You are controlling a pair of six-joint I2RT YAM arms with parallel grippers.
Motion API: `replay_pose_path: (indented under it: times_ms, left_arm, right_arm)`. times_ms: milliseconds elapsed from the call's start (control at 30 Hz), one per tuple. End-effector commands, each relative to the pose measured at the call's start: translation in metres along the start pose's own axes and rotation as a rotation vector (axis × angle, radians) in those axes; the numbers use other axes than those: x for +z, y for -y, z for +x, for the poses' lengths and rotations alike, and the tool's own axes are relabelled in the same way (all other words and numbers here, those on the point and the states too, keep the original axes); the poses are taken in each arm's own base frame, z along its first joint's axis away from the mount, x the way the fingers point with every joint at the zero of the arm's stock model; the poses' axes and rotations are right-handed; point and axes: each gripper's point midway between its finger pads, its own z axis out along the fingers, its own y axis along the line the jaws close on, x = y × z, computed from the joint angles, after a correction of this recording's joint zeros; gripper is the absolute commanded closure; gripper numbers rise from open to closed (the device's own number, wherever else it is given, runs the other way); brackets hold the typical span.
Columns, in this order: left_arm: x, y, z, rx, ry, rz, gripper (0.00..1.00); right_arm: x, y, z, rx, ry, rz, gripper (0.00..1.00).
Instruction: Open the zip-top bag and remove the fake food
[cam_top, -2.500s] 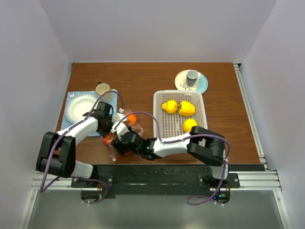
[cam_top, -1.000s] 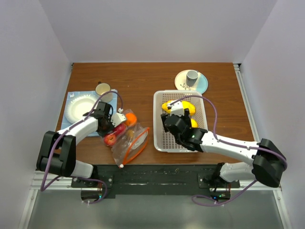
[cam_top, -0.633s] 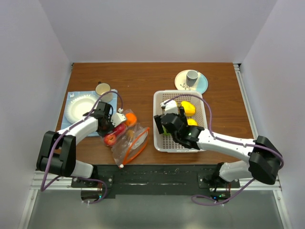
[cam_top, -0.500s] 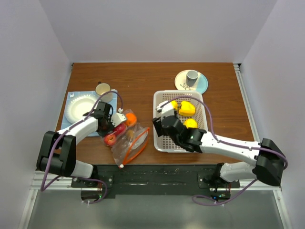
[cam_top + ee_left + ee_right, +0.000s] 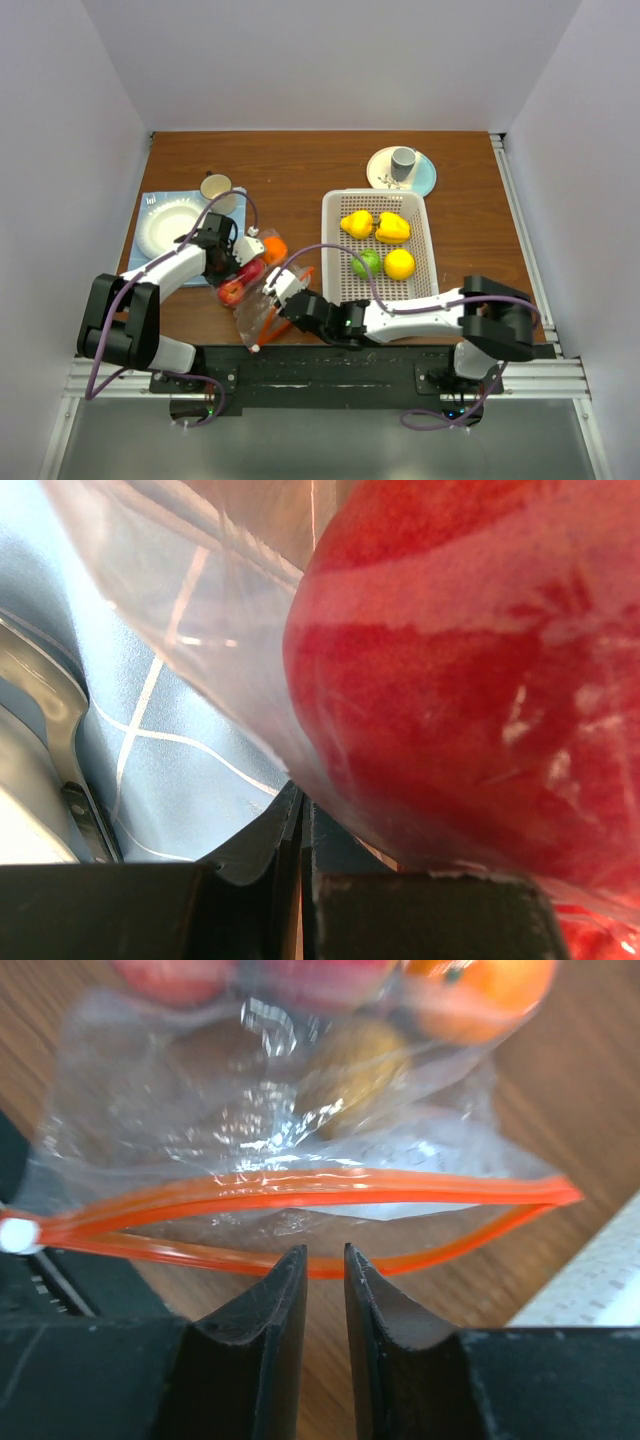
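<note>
The clear zip-top bag (image 5: 262, 303) lies on the table left of centre, its orange zip strip (image 5: 330, 1182) parted into an open mouth. Inside it are pieces of fake food: a red fruit (image 5: 233, 291), an orange (image 5: 273, 247) and a brownish piece (image 5: 355, 1070). My left gripper (image 5: 232, 252) is shut on the bag's far end, with a red fruit (image 5: 470, 680) pressed against the film just above my left gripper (image 5: 300, 795). At the near lip of the mouth, my right gripper (image 5: 275, 290) holds nothing. A narrow gap shows between the jaws of the right gripper (image 5: 325, 1250).
The white basket (image 5: 328, 240) to the right holds two yellow peppers (image 5: 356, 223), a green fruit (image 5: 366, 263) and a yellow lemon (image 5: 399, 264). A white plate on a blue cloth (image 5: 165, 228) and a tan cup (image 5: 216, 187) sit at left. A grey cup (image 5: 403, 160) stands at the back.
My right arm swung left from the basket to the bag's mouth, leaving a green fruit in the basket, and its jaws narrowed. The left arm and the bag stayed still.
</note>
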Motion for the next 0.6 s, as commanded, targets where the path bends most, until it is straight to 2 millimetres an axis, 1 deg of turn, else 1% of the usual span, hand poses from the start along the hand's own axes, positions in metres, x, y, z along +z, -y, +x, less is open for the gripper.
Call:
replay_pose_path:
  times_ms: [0, 33, 100, 200, 233, 300, 367, 400, 467, 500, 567]
  left_arm:
    - [0.009, 0.016, 0.013, -0.002, -0.039, 0.057, 0.94]
    - [0.009, 0.016, 0.013, 0.0, -0.038, 0.056, 0.94]
    - [0.009, 0.016, 0.014, 0.0, -0.04, 0.058, 0.94]
    - [0.009, 0.016, 0.014, 0.001, -0.042, 0.056, 0.94]
    - [0.008, 0.015, 0.014, 0.003, -0.043, 0.055, 0.94]
    - [0.008, 0.015, 0.014, 0.006, -0.043, 0.055, 0.94]
    - [0.008, 0.015, 0.015, 0.008, -0.047, 0.053, 0.94]
    - [0.007, 0.015, 0.015, 0.008, -0.047, 0.055, 0.94]
    - [0.007, 0.015, 0.015, 0.01, -0.05, 0.055, 0.94]
    - [0.007, 0.015, 0.016, 0.013, -0.051, 0.056, 0.94]
    - [0.007, 0.016, 0.016, 0.013, -0.053, 0.056, 0.94]
  right_arm:
    - [0.019, -0.019, -0.024, 0.039, 0.072, -0.035, 0.76]
    - [0.025, -0.023, -0.022, 0.032, 0.065, -0.038, 0.76]
    - [0.031, -0.027, -0.023, 0.036, 0.07, -0.043, 0.76]
    - [0.042, -0.028, -0.024, 0.037, 0.085, -0.024, 0.75]
    - [0.045, -0.028, -0.026, 0.04, 0.092, -0.017, 0.68]
    - [0.055, -0.025, -0.023, 0.047, 0.098, 0.019, 0.57]
    - [0.062, -0.023, -0.027, 0.051, 0.125, 0.05, 0.43]
    - [0.063, -0.019, -0.031, 0.047, 0.136, 0.075, 0.29]
    - [0.065, -0.015, -0.045, 0.062, 0.166, 0.096, 0.16]
    - [0.066, -0.009, -0.049, 0.061, 0.177, 0.116, 0.09]
    - [0.067, -0.003, -0.061, 0.068, 0.206, 0.132, 0.07]
